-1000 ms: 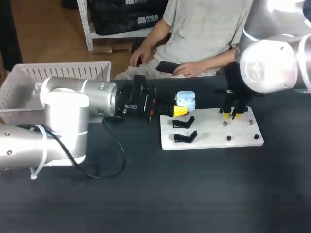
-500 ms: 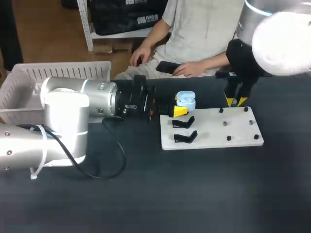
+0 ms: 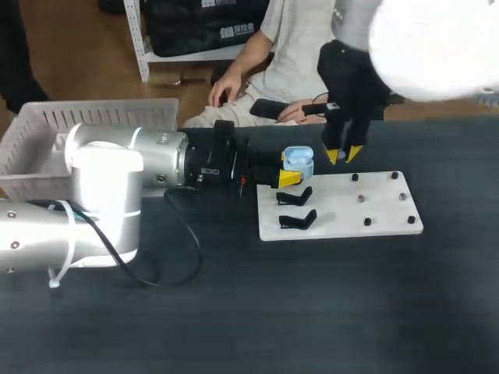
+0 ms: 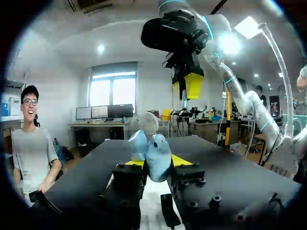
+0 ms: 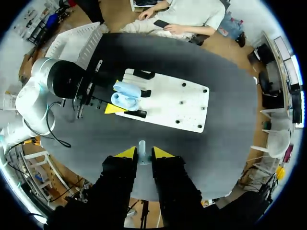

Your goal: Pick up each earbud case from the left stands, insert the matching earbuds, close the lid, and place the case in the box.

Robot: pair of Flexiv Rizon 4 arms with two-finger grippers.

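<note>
Left pincer (image 3: 290,174) clamped on the light blue earbud case (image 3: 298,160), lid open, held at the left edge of the white board (image 3: 343,212), off the dark bench (image 3: 312,312). In the left wrist view the case sits between the two yellow tips, both touching its sides. Right pincer (image 5: 142,152) hangs in the air over the board's far edge, tips pointing down, near the case but apart from it. Its fingers are nearly together, clamped on a small pale earbud (image 5: 142,145) that shows between the tips. Three black stands (image 3: 295,195) sit on the board's left end, just beside the left pincer and the case. Small dark pegs (image 3: 366,222) dot the board's right half. White slatted box (image 3: 101,115) at far left, behind the left arm, well apart from the board; can't tell what's inside.
</note>
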